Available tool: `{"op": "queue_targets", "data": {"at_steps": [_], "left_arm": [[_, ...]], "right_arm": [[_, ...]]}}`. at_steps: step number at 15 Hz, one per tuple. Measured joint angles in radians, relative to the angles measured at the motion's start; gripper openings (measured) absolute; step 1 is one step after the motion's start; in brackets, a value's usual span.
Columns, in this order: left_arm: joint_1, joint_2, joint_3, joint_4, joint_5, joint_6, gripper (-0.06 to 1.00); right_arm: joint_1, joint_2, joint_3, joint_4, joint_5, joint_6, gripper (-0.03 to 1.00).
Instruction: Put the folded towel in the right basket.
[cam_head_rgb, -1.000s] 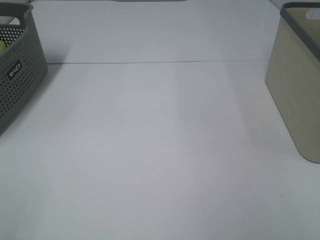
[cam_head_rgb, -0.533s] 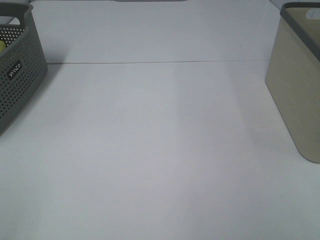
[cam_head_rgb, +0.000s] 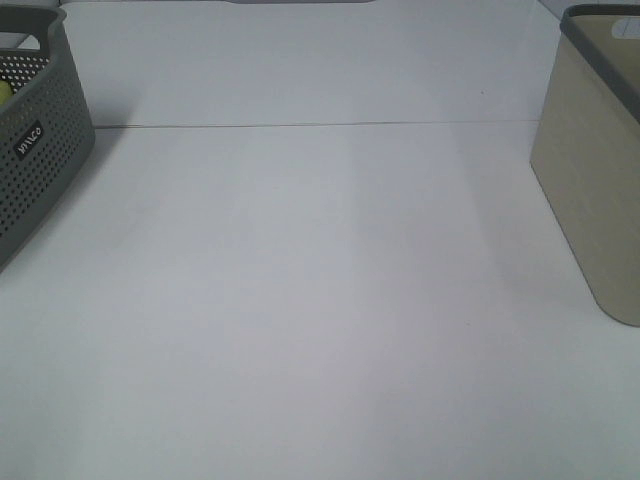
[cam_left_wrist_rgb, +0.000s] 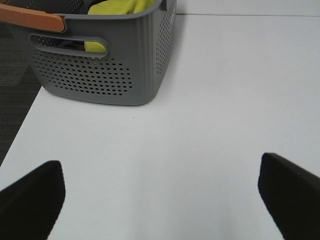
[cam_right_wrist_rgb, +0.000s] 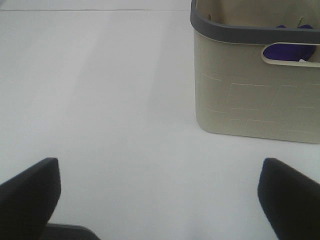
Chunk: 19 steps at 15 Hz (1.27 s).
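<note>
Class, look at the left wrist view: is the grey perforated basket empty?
No: the grey perforated basket holds a yellow cloth showing over its rim and through its handle slot.

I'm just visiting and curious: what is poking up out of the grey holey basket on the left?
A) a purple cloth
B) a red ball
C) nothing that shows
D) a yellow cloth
D: the left wrist view shows a yellow cloth bunched inside the grey basket, also peeking through its handle slot; the purple item sits in the beige basket instead.
</note>
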Motion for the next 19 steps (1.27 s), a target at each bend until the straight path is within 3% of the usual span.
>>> {"op": "queue_targets", "data": {"at_steps": [4,19], "left_arm": [[0.0,0.0,0.0,0.0,0.0,0.0,0.99],[0.0,0.0,0.0,0.0,0.0,0.0,0.99]], "right_arm": [[-0.077,0.0,0.0,0.0,-0.001,0.0,0.98],[-0.08,0.0,0.0,-0.001,-0.001,-0.008,0.98]]}}
